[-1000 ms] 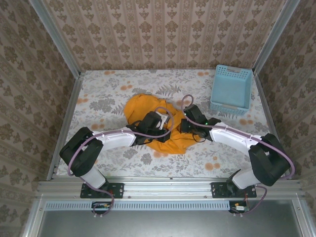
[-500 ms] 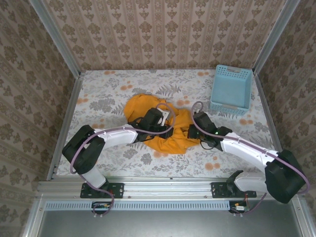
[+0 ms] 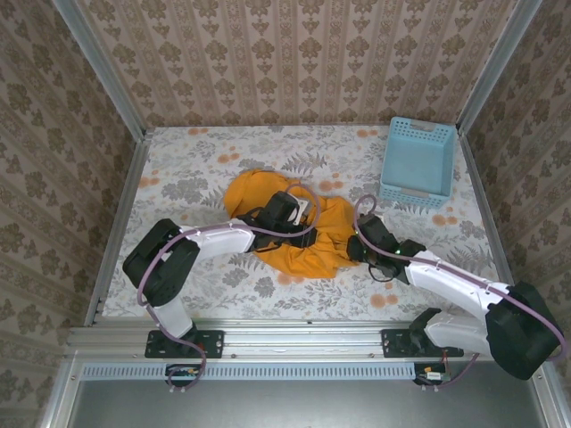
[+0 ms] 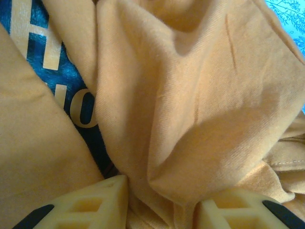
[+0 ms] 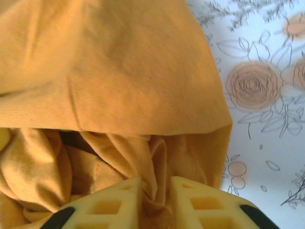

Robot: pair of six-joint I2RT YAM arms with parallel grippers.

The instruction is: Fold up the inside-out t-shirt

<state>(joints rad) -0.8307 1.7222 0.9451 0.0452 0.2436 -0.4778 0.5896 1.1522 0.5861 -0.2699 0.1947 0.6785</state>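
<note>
My left gripper (image 4: 161, 210) was spread, its two fingers (image 4: 90, 206) set apart on the shirt (image 4: 190, 119), and a thick soft fold of orange-yellow cloth ran down into the gap between them without being squeezed. Just ahead of that gripper and to its left, two layers of cloth parted over a dark blue print (image 4: 28, 62) with pale letters on it. Far ahead and to its right a sliver of the table (image 4: 291, 13) showed past the cloth. My right gripper (image 5: 155, 200) had its fingers (image 5: 114, 202) drawn close together, not pinching the shirt (image 5: 119, 71), with wrinkles lying below the slot between them. Ahead of that gripper a smooth flap lay over the crumpled layers, its hemmed edge crossing just beyond my fingertips. To the right of the flap lay the flowered table (image 5: 267, 119). From above, the shirt (image 3: 308, 254) lay rumpled in a heap on the table (image 3: 196, 169). My left gripper (image 3: 294, 216) sat on its middle and my right gripper (image 3: 359, 242) at its right edge, the two near each other with cloth between them. The blue basket (image 3: 417, 160) stood well beyond my right gripper and a little to its right, apart from the shirt.
</note>
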